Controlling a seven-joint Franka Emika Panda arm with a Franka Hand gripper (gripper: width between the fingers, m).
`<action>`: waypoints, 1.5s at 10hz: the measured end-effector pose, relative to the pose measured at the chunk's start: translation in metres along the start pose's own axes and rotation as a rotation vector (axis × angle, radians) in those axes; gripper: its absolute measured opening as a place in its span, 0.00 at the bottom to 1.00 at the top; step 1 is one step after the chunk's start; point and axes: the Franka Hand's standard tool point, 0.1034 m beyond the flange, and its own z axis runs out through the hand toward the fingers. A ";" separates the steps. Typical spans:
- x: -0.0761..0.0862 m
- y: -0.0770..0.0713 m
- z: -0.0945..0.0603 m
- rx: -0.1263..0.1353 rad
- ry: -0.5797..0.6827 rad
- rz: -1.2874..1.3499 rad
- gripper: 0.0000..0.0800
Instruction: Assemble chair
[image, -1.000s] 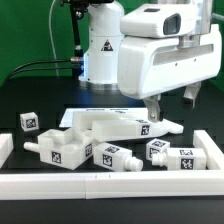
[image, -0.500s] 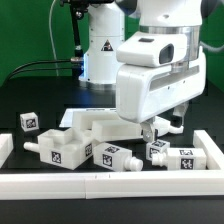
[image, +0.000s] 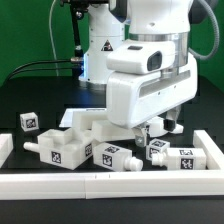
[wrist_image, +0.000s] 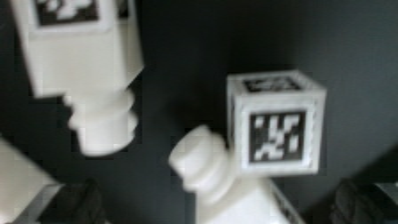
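Observation:
The chair lies in loose white tagged pieces on the black table. A flat slab is in the middle, a notched block at the exterior view's left, and a small cube further left. Short legs lie along the front. My gripper hangs open just above the leg and small tagged cube on the exterior view's right, holding nothing. In the wrist view a tagged leg points its round end between my dark fingers, and a second tagged leg lies beside it.
A long white border rail runs along the front, with short end walls at both sides. The robot base stands behind the parts. Cables trail at the back left.
The gripper body has swung toward the exterior view's left and dropped lower over the leg and small tagged cube on the right. Its jaws stay open. The parts have not moved.

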 end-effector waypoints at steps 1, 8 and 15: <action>0.000 -0.006 0.006 0.001 0.003 -0.001 0.81; -0.006 -0.008 0.026 0.011 -0.001 -0.005 0.49; -0.032 -0.009 -0.047 0.006 -0.043 0.019 0.35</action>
